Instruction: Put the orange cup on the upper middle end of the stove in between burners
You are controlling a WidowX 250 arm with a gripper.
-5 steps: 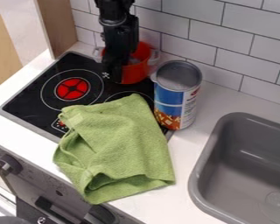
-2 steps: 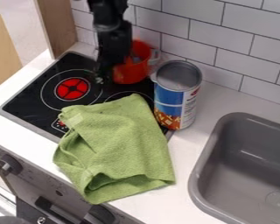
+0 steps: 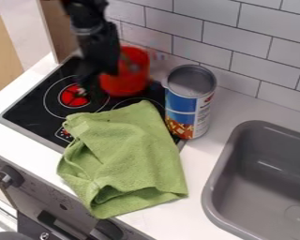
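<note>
At the bottom left of the frame, nearest to us, dark knobs (image 3: 11, 176) line the front of a gray toy kitchen unit. Above them, we see a rumpled green towel (image 3: 127, 159) draped across the white tabletop (image 3: 199, 161) and the near right part of a black stove (image 3: 27, 105). At the right edge sits a gray sink (image 3: 213, 187). Just above the towel, right of center, a blue-and-white can (image 3: 189, 105) stands upright. A burner (image 3: 70, 97) shows red at left. In the upper left, the black gripper (image 3: 93, 78) hangs over the stove, blurred, beside the orange cup (image 3: 124, 78); we cannot tell whether it is open or closed, or whether it grips the cup. The cup is at the stove's far side, left of the can. A white tiled wall (image 3: 240, 42) spans the top.
</note>
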